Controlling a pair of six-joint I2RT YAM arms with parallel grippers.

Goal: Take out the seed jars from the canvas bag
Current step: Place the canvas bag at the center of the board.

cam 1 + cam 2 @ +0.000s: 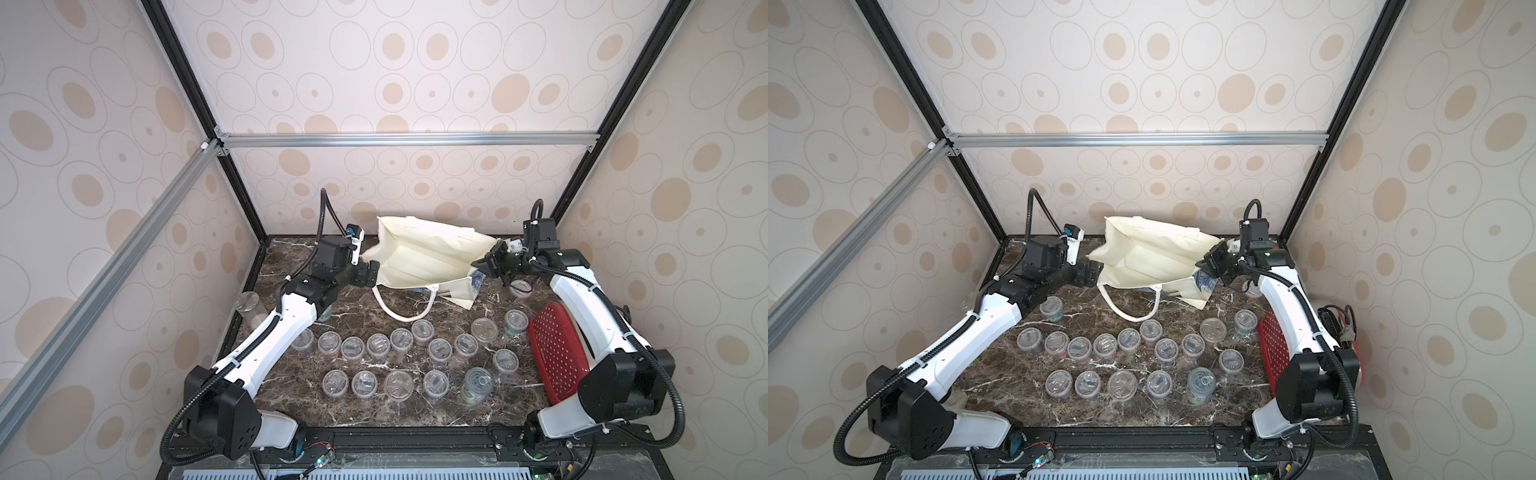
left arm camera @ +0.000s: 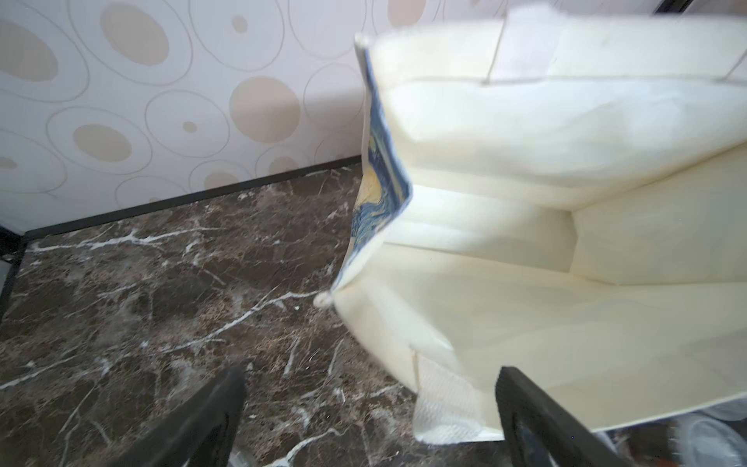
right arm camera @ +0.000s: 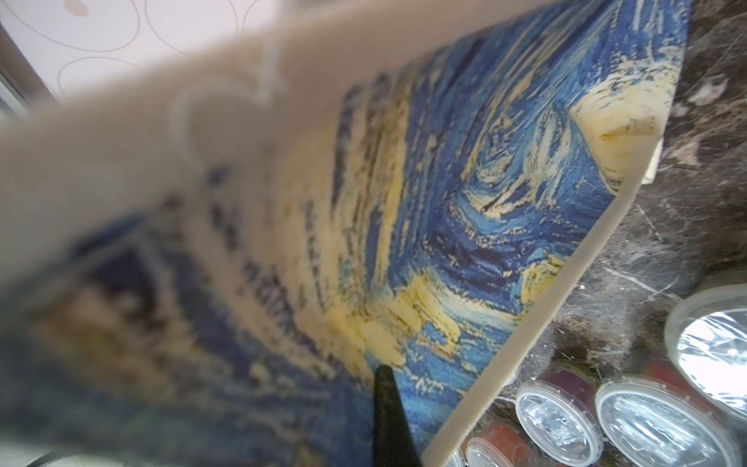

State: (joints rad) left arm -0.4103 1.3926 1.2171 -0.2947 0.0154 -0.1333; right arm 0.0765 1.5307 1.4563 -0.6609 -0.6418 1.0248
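Seed jars (image 1: 439,348), small round clear plastic: look light, rigid, slick; take by sides. Cream canvas bag (image 1: 419,257) floppy; right gripper (image 1: 482,266) pinches its edge, left gripper (image 1: 370,272) spread.

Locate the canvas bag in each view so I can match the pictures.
In a top view: canvas bag, centre back of the marble table.
In a top view: same place.
Left wrist: its cream interior, large.
Right wrist: its blue-and-yellow print fills most.
Shared landmark: the marble table.
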